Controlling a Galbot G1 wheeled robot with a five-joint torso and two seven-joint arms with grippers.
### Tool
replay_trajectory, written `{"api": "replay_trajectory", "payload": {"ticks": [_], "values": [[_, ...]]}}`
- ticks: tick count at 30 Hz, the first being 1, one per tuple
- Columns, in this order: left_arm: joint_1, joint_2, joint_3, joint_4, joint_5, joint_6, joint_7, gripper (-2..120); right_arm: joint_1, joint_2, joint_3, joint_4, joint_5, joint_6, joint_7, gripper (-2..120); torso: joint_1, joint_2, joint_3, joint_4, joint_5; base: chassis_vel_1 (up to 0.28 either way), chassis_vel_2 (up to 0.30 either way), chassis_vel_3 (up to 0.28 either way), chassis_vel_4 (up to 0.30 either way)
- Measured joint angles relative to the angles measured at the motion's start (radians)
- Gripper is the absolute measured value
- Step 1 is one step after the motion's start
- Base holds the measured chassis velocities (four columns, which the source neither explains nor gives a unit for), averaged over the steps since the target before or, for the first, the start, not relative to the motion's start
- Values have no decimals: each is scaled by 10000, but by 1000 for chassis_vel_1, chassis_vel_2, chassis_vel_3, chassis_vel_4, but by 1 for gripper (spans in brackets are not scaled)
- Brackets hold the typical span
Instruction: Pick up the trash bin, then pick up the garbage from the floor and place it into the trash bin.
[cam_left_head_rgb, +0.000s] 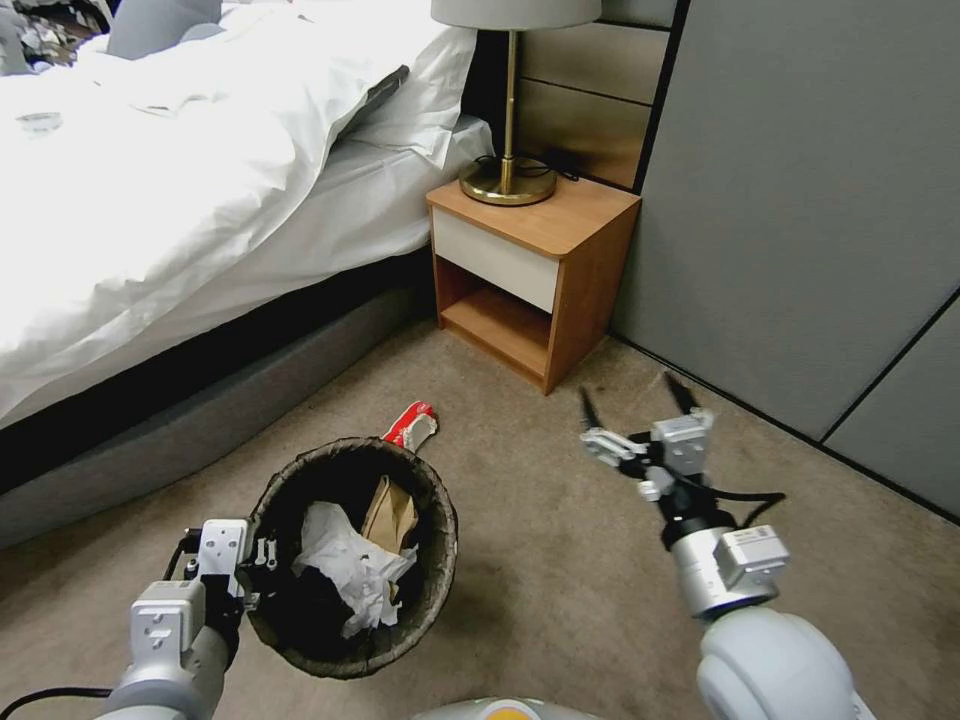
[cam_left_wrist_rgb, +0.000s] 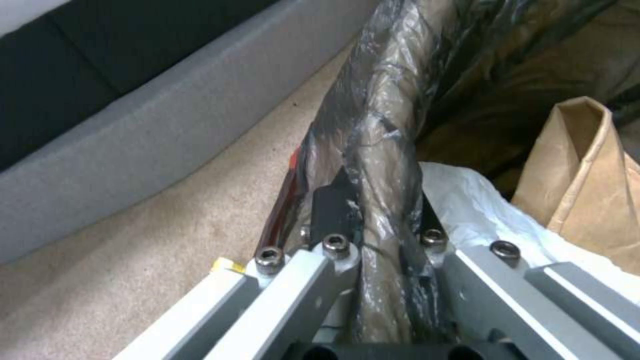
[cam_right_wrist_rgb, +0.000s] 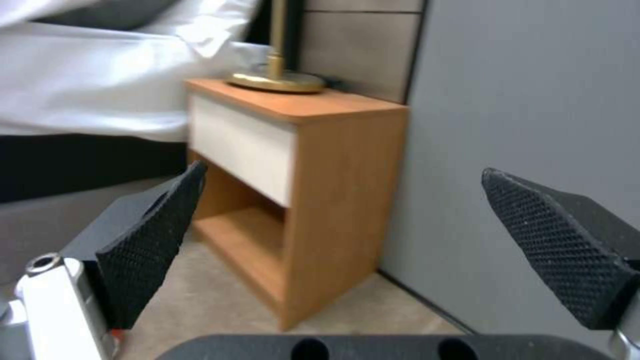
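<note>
The round plastic trash bin with a dark bag liner (cam_left_head_rgb: 352, 556) sits at about 7 o'clock in the head view, on the beige carpeted floor (cam_left_head_rgb: 560, 560). In it lie crumpled white tissue (cam_left_head_rgb: 350, 570) and crumpled brown paper (cam_left_head_rgb: 390, 515). The left tool (cam_left_head_rgb: 262, 572) clamps the bin's rim at its 9 o'clock side. Just behind the bin, at its 12 o'clock, a red-and-white snack packet (cam_left_head_rgb: 412, 425) lies on the floor. The right tool (cam_left_head_rgb: 640, 400) hangs at 4 o'clock, fingers spread. The orange wooden nightstand (cam_left_head_rgb: 530, 275) stands at 12 o'clock, a brass-based table lamp (cam_left_head_rgb: 508, 150) on it, the white-sheeted bed (cam_left_head_rgb: 180, 190) to its 9 o'clock.

The head view looks forward and down from above onto the carpet (cam_left_head_rgb: 560, 560), bed (cam_left_head_rgb: 200, 200) and nightstand (cam_left_head_rgb: 530, 270). The left wrist view sits close against the trash bin (cam_left_wrist_rgb: 380, 125) rim. The right wrist view faces the nightstand (cam_right_wrist_rgb: 300, 190), which it shares with the head view.
</note>
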Motion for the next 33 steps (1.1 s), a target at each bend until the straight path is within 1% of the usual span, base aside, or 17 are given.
{"api": "replay_trajectory", "payload": {"ticks": [6, 16, 23, 33], "values": [[-105, 7, 26, 0, 23, -3, 4, 1, -488, 70, 592, -149, 366, 221, -2, 100, 0, 0, 0, 0, -1, 0, 0, 0, 0], [-256, -11, 42, 0, 29, 81, 29, 1, -1346, 347, 558, -285, 127, 603, -33, 100, -1, 0, 0, -2, -1, 0, 0, 0, 0], [-364, -206, 53, 0, 149, 77, 39, 1, -1796, 692, 534, -285, -137, 846, -44, 100, 0, 0, 0, -2, -1, 6, 8, 5, 8], [-367, -271, 45, 0, 240, 37, 50, 1, -1967, 965, 425, -263, -307, 921, -66, 100, 0, 0, 1, 0, -2, 53, 65, 58, 60]]}}
